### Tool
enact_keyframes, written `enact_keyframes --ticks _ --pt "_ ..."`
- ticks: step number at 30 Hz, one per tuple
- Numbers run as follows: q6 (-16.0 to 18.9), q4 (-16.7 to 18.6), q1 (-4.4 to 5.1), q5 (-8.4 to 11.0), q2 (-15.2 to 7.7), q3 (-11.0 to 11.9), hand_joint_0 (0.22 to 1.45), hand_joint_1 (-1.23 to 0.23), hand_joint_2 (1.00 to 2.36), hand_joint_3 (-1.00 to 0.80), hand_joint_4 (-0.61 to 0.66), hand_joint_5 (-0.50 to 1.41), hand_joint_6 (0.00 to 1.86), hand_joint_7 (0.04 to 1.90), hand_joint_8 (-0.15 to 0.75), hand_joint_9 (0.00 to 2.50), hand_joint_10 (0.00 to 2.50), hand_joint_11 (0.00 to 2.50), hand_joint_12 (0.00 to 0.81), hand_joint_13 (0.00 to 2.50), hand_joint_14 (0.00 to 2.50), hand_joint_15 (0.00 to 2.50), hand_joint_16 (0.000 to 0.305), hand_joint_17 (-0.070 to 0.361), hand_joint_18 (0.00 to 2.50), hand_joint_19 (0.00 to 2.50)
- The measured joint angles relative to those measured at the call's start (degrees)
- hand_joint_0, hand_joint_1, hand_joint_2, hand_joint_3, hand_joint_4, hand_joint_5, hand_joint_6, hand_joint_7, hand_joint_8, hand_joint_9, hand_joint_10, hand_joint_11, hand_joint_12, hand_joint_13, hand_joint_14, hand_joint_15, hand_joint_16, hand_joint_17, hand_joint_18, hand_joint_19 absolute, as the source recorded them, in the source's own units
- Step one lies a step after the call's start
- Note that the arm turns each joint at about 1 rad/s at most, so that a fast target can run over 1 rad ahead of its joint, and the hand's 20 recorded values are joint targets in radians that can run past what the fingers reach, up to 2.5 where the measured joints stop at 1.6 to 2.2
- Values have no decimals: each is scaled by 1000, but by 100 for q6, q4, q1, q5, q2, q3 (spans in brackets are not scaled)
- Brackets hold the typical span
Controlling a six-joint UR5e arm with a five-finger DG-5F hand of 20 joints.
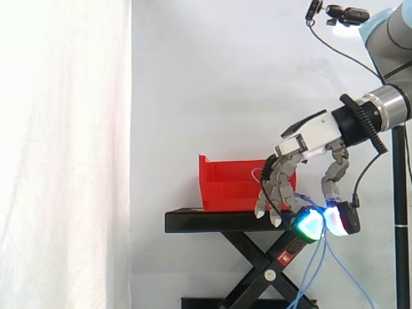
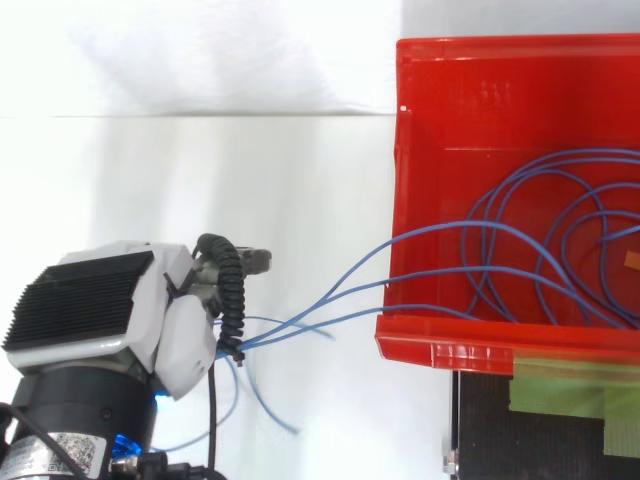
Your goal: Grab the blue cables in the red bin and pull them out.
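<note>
The hand (image 1: 312, 138) hangs just beside the red bin (image 1: 225, 183), its glowing pads (image 1: 309, 224) drawn together, apparently pinched on the blue cables (image 2: 300, 322), though the contact is hard to make out. The cables run from loose loops inside the bin over its wall to the hand, ends dangling below. Light, limp and probably slick, they may snag where loops cross; the bunched strands just outside the bin suit a firm hold.

White robot hand (image 1: 310, 137) — cyan-glowing pads (image 1: 309, 224)
</note>
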Motion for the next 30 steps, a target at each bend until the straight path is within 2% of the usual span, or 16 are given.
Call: enact_keyframes --ticks 12,23,30 --pt "1843 -367 109 17 21 1 901 -914 1000 -1000 35 724 1321 556 259 822 14 413 337 584 11 276 45 102 526 377" --pt "3574 -1161 223 4 22 0 902 -914 1000 -1000 30 721 1317 558 259 823 14 417 336 587 10 273 45 102 531 385" --pt "4580 -1460 290 20 21 0 902 -914 1000 -1000 30 722 1316 556 260 823 14 417 335 585 10 270 45 102 531 385"
